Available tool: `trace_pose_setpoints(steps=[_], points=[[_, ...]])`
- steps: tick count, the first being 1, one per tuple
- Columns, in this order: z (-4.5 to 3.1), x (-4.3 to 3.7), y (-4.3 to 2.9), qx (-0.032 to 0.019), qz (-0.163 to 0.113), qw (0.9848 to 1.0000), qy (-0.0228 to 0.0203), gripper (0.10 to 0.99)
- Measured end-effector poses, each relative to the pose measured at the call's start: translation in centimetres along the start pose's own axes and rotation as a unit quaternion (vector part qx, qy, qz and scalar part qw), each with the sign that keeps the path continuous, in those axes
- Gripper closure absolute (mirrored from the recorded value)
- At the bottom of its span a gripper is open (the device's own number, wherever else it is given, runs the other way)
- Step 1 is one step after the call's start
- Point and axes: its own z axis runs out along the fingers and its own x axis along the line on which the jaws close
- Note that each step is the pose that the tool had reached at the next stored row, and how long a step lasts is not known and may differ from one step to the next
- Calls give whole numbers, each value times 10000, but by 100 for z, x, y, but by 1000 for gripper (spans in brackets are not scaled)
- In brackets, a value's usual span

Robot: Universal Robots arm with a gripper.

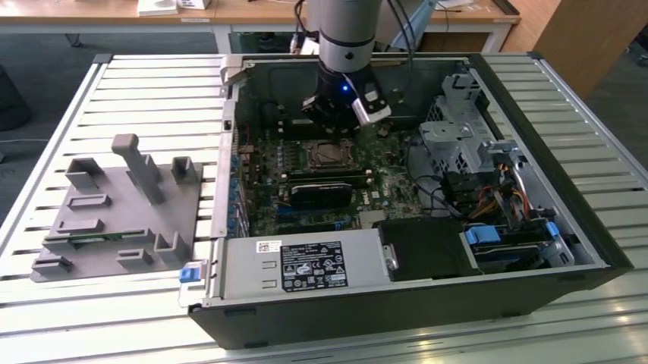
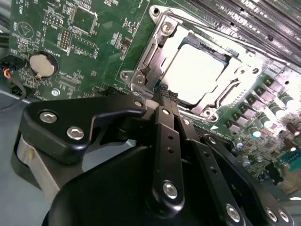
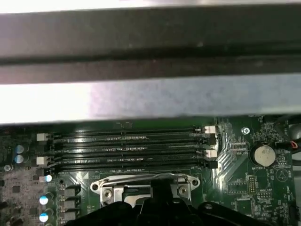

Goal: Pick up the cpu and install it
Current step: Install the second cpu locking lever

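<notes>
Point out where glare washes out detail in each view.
Second wrist view: the shiny square silver cpu in its socket blows out white. First wrist view: a pale metal case wall glares bright. Exterior view: even light, only the slatted white table shines.

In the second wrist view we see the gripper point(image 2: 167, 94) covering the near edge of the cpu point(image 2: 195, 73). In the first wrist view, the socket point(image 3: 141, 184) is half hidden behind it.

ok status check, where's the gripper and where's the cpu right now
Gripper shut, holding nothing, just above the socket's edge. The cpu sits in the motherboard socket, retention frame open around it. Nothing between gripper and chip.
</notes>
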Motion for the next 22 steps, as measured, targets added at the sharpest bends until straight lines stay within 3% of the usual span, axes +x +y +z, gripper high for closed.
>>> trace_pose_setpoints(steps=[6,10,17,22], points=[[-234,-3,20,-14,0,10000,1,980],[-251,-5,-2,-15,0,10000,3,980],[-268,-14,-156,-13,1,10000,5,980],[-374,-16,-154,-14,0,10000,5,980]])
